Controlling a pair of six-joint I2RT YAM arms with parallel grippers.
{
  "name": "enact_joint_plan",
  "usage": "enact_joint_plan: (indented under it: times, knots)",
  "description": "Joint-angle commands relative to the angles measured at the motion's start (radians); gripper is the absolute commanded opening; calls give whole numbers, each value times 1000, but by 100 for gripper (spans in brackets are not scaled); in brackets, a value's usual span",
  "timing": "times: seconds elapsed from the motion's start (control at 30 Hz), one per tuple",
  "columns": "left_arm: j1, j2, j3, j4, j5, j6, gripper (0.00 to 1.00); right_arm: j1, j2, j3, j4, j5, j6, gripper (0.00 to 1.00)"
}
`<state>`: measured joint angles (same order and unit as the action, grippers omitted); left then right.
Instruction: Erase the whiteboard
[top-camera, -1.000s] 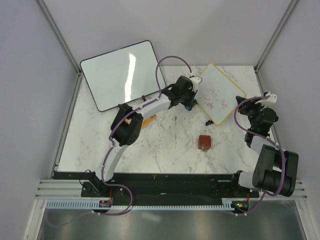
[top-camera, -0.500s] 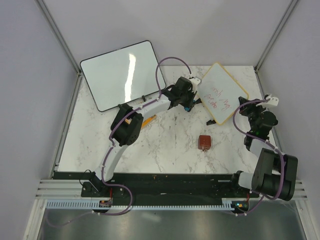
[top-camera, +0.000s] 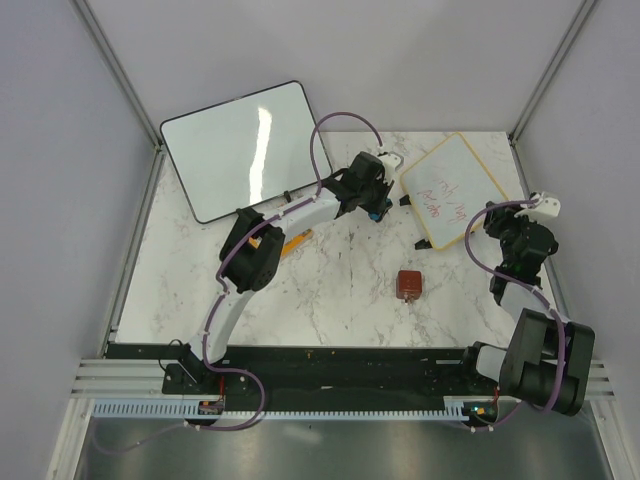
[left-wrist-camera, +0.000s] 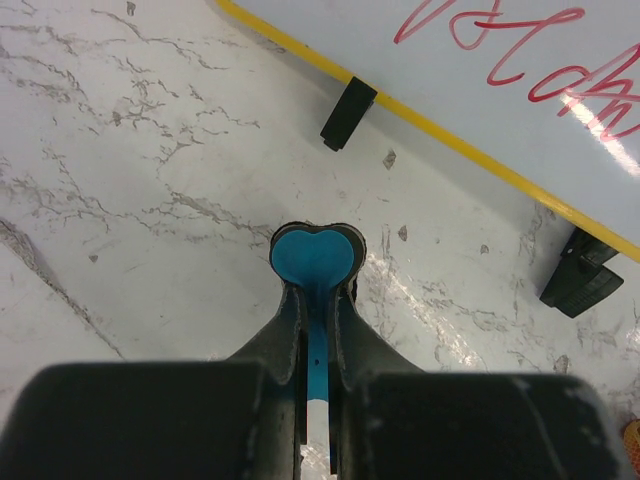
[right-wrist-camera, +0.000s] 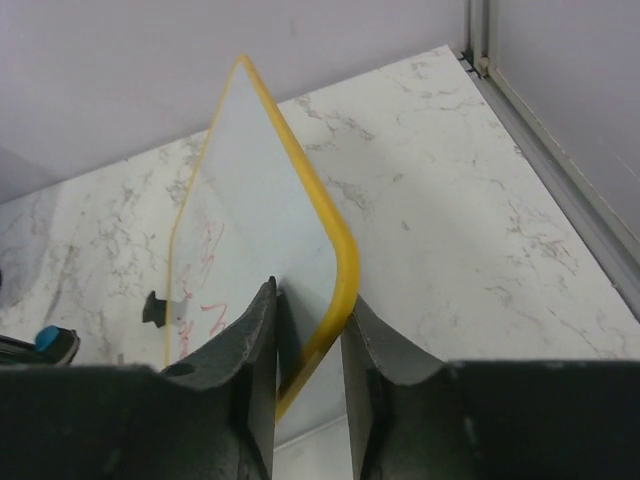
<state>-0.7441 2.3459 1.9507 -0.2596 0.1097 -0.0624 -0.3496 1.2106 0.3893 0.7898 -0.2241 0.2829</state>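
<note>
The whiteboard (top-camera: 450, 188), small with a yellow frame and red writing, stands tilted at the back right of the table. My right gripper (top-camera: 497, 216) is opening at its near right corner; in the right wrist view the jaws (right-wrist-camera: 310, 310) are around the yellow edge (right-wrist-camera: 335, 270). My left gripper (top-camera: 379, 208) sits just left of the board, apart from it, and is shut on a thin blue piece (left-wrist-camera: 316, 258) with a heart-shaped tip. The left wrist view shows the board's lower edge (left-wrist-camera: 480, 165), its red writing and two black clip feet (left-wrist-camera: 347, 112).
A larger blank black-framed whiteboard (top-camera: 245, 148) leans at the back left. A small red-brown block (top-camera: 408, 284) lies on the marble table (top-camera: 330, 300) in the middle right. An orange item (top-camera: 297, 240) lies under the left arm. The enclosure walls stand close on the right.
The small whiteboard has turned and shifted to the right, away from my left gripper, with my right gripper on its corner. The left arm has barely moved.
</note>
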Motion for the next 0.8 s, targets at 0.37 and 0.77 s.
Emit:
enact_joint_plan:
  times: [0.37, 0.77]
  knots:
    - [-6, -85, -29, 31, 18, -13, 2, -14, -91, -62, -161, 97, -125, 57]
    - [-9, -102, -50, 40, 24, -28, 2, 20, -218, -66, -276, 100, -88, 98]
